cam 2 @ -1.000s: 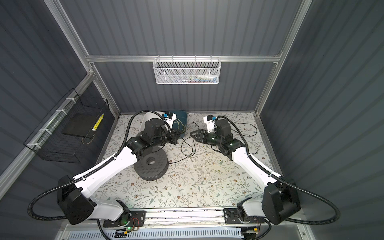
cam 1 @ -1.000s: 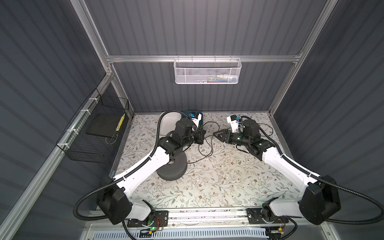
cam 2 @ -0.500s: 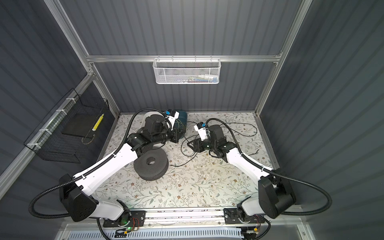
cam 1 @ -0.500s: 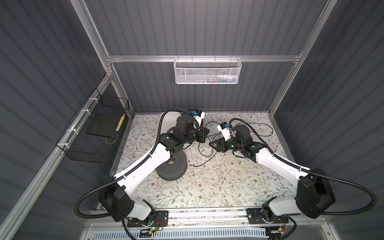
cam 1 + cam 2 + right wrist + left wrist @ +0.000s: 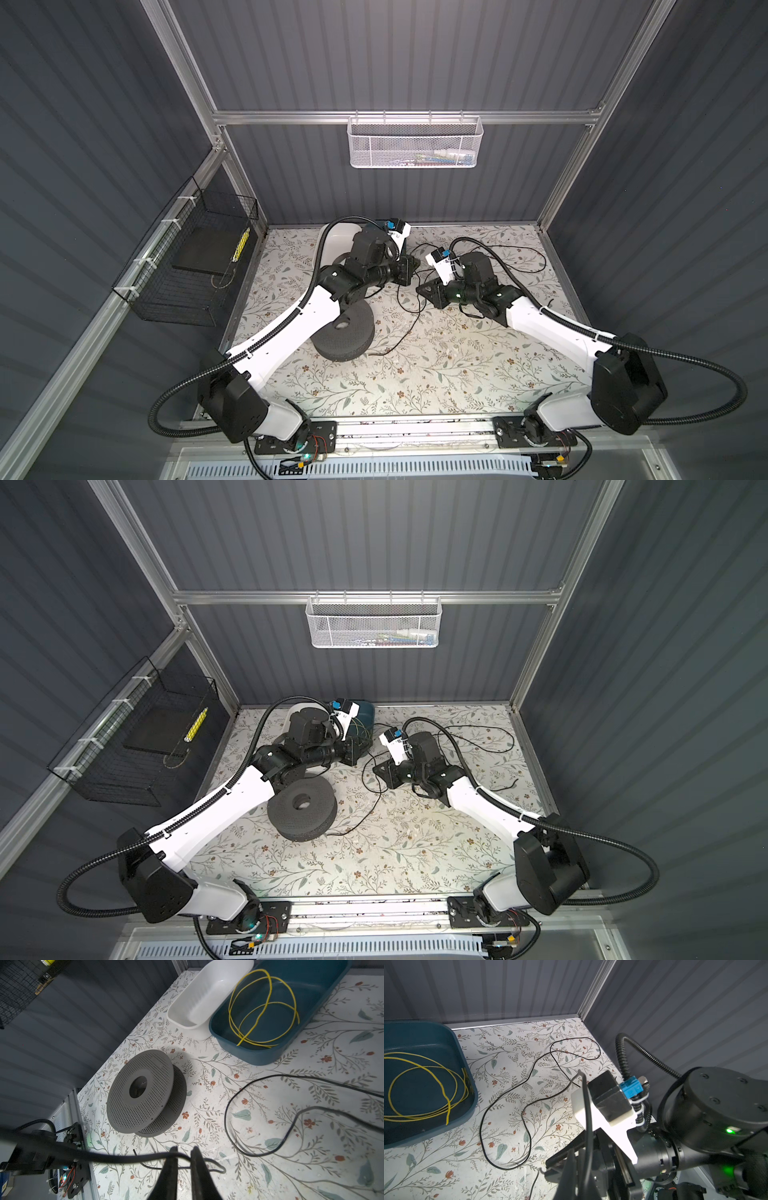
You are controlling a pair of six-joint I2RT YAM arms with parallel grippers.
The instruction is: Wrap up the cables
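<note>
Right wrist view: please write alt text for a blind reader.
A black wire crosses the tips of the end effector above a flowered table, near a gray spool and a blue tray holding yellow wire.

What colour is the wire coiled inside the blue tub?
The wire is yellow; the right wrist view shows it best.
</note>
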